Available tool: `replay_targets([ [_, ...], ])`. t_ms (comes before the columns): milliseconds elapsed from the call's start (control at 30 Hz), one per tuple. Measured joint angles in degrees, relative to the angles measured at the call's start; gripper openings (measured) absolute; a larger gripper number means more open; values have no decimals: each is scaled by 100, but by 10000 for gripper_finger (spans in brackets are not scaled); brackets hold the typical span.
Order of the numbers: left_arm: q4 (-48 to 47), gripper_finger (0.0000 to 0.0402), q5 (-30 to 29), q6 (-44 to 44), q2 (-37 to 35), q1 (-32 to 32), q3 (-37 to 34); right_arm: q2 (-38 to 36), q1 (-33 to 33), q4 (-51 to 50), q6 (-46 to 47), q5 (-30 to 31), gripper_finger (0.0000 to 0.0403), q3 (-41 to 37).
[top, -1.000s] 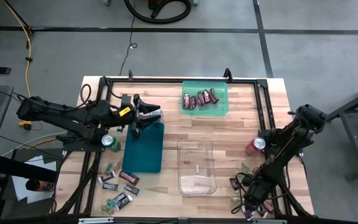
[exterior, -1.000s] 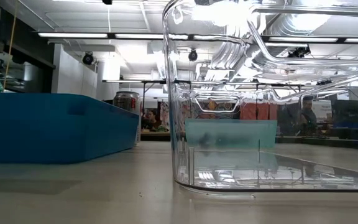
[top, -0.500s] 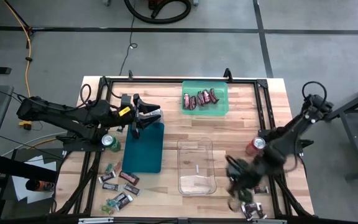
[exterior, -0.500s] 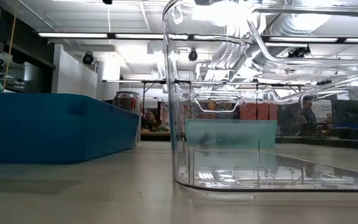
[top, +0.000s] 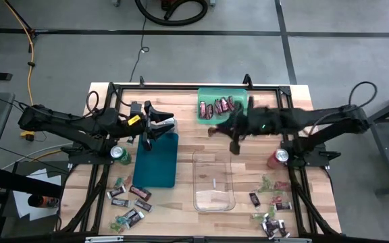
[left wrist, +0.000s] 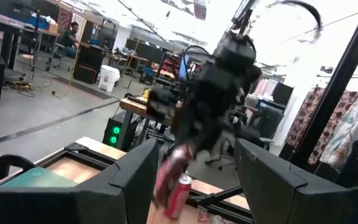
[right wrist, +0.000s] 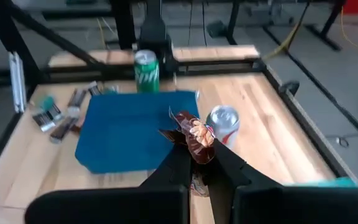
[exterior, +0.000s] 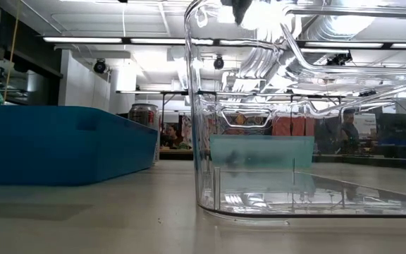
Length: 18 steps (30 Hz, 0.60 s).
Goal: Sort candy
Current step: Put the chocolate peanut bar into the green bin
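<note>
Right pincer (top: 234, 144) pressed together on a dark red candy (right wrist: 196, 140), caught mid-swing between the green tray (top: 242, 115) and the clear bin (top: 213, 181); a second ago it was low at the near right corner of the surface (top: 188, 145), over the loose pile (top: 270, 206), so a piece has been lifted from that pile and carried toward the far side. The green tray already holds several dark red bars (top: 216, 106), which suggests this piece is meant for it; release over that tray is the likely next step. Left pincer (top: 155, 131) waits spread and empty at the far end of the blue tray (top: 156, 160), unmoved over the same second. More candy lies unsorted near the left corner (top: 128, 199), beside a green can (top: 119, 154); a red can (top: 279, 157) stands by the right arm's base. The clear bin appears empty in the low view, so sorting is judged well short of done
</note>
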Motion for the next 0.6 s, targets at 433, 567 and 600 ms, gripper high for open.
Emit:
replay_targets([
  [433, -3, 199, 0, 4, 0, -1, 0, -680, -164, -27, -6, -29, 14, -378],
  [567, -4, 199, 0, 4, 0, 0, 0, -671, -320, -39, 521, 767, 14, -385],
  [600, -4, 199, 0, 2, 0, -1, 0, -669, -460, -68, 706, 1017, 14, -385],
])
